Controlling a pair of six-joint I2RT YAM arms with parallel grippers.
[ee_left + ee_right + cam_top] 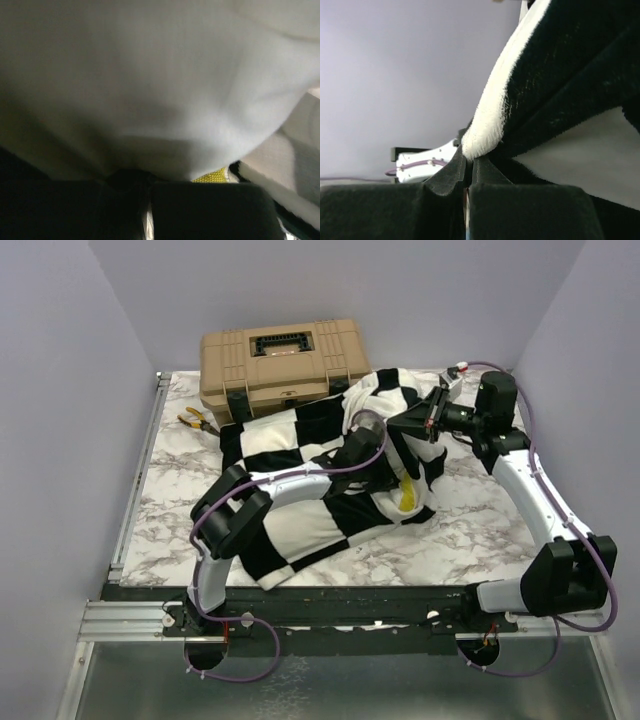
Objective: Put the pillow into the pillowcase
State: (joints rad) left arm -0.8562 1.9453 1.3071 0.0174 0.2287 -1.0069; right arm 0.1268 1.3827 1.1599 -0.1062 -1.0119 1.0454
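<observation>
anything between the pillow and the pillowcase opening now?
Nothing visible. The right gripper pinches the pillowcase rim and holds the mouth up; the yellow edge of the pillow sits at that opening, beside the left arm reaching in. Inside is hidden.

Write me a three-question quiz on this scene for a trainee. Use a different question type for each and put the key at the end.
1. True or false: the right claw is shut on an edge of the pillowcase.
2. Pick one: what stands at the back of the table, behind the pillowcase? A) a tan toolbox B) a blue bucket C) a red kettle
3. Fill in: the small bit of the pillow that peeks out of the pillowcase in the top view is coloured ____.

Key: 1 true; 2 A; 3 yellow.
</observation>
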